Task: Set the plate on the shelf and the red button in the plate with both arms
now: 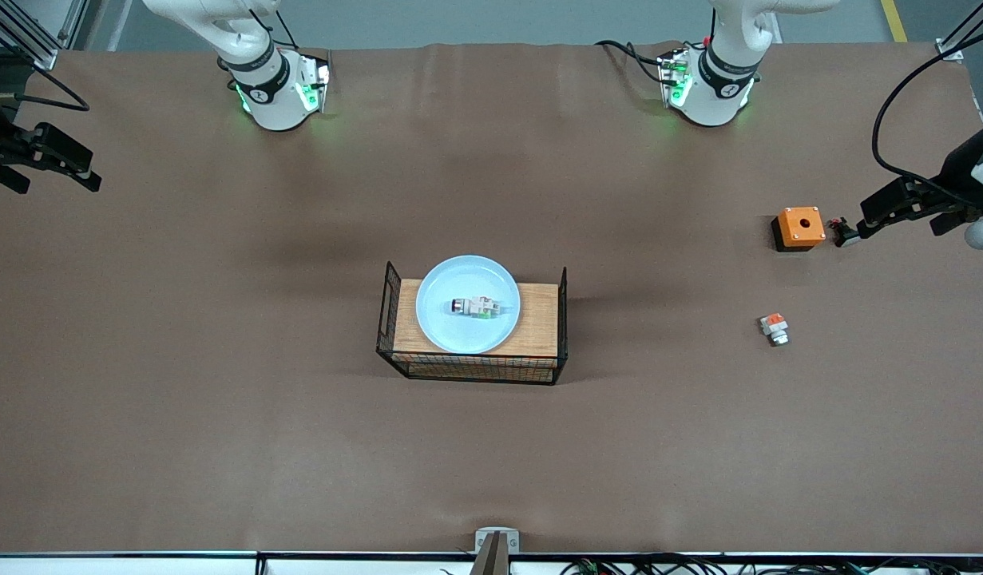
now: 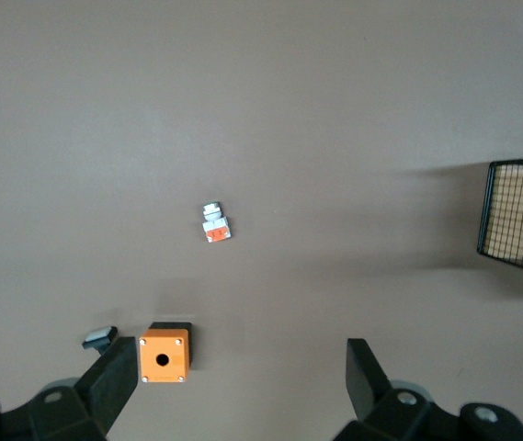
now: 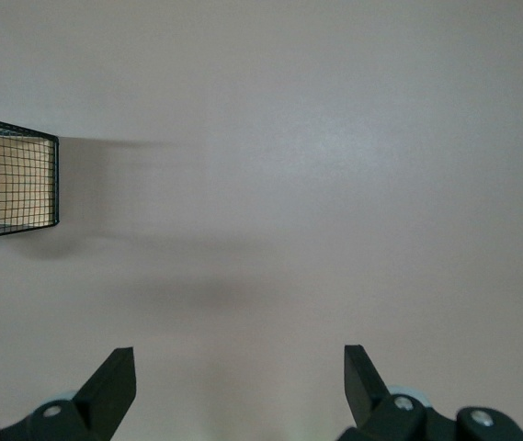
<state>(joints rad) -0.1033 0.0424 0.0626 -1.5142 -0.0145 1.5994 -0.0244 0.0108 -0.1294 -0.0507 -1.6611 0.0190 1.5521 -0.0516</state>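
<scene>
The pale blue-white plate [image 1: 468, 279] rests on the wooden top of the wire basket [image 1: 539, 319] in the middle of the table. The red button [image 1: 475, 307] lies on its side on the plate, its dark collar toward the right arm's end. My left gripper [image 1: 898, 220] [image 2: 241, 369] hangs open over the table at the left arm's end, beside an orange box, with nothing between its fingers. My right gripper [image 1: 56, 172] [image 3: 240, 372] hangs open over bare cloth at the right arm's end, also holding nothing.
An orange box [image 1: 800, 228] [image 2: 164, 356] with a hole in its top stands near my left gripper, a small black piece [image 1: 842, 233] [image 2: 100, 337] beside it. A white piece with an orange-red block [image 1: 774, 327] [image 2: 215, 223] lies nearer the front camera. The basket's wire ends [image 2: 521, 216] [image 3: 13, 184] rise above its top.
</scene>
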